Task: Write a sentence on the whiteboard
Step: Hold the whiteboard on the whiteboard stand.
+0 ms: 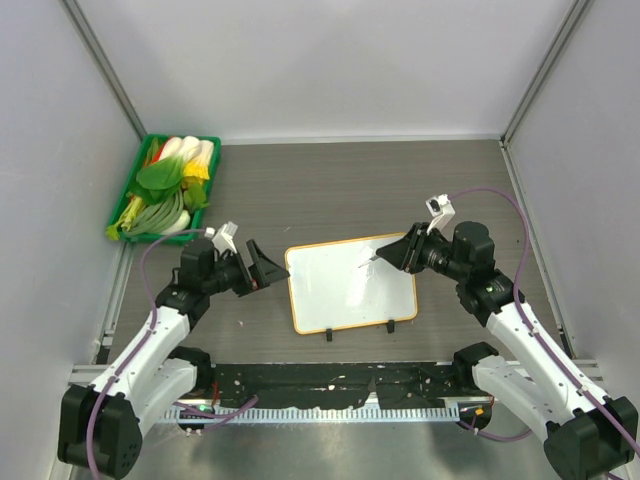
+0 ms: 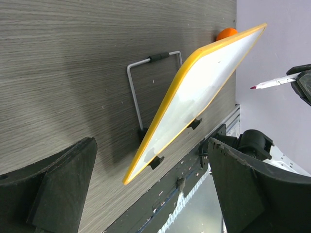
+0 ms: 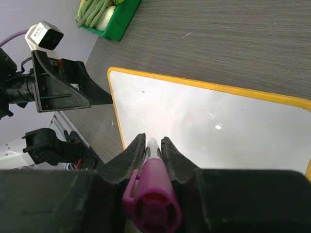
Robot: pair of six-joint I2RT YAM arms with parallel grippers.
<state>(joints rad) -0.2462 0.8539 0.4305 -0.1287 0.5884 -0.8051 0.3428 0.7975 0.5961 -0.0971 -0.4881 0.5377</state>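
Small orange-framed whiteboard [image 1: 340, 295], rounded corners, white face tilted upward, propped on two black clip feet [image 1: 329, 336]

No text, label, brand or number can be read in any view. The small orange-framed white whiteboard [image 1: 340, 295] shows a bare, glossy face.

Whiteboard [image 1: 340, 290] sits mid-bench [image 1: 400, 180], orange-framed, two black feet at its near edge. My left fingers [image 1: 266, 260] stand spread just beside its left edge. My right fingers [image 1: 392, 252] hang over its far right part, closed on a marker [image 1: 368, 261]. Green tray [image 1: 127, 192] of vegetables far left.
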